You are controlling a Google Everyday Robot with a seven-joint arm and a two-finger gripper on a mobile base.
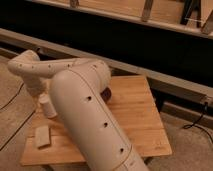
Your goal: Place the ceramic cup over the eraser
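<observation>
Camera view, jaws over ceramic cup point(48, 107), near left edge of table point(135, 117)

Claw point(42, 99) at ceramic cup point(49, 108), left side of wooden table point(135, 115), tan block point(42, 136) nearby

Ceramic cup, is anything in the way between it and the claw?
Nothing visible is. The claw hangs at the wooden table's left side, close against the ceramic cup. The tan block lies nearer the front, out of the way. The eraser cannot be seen.
</observation>
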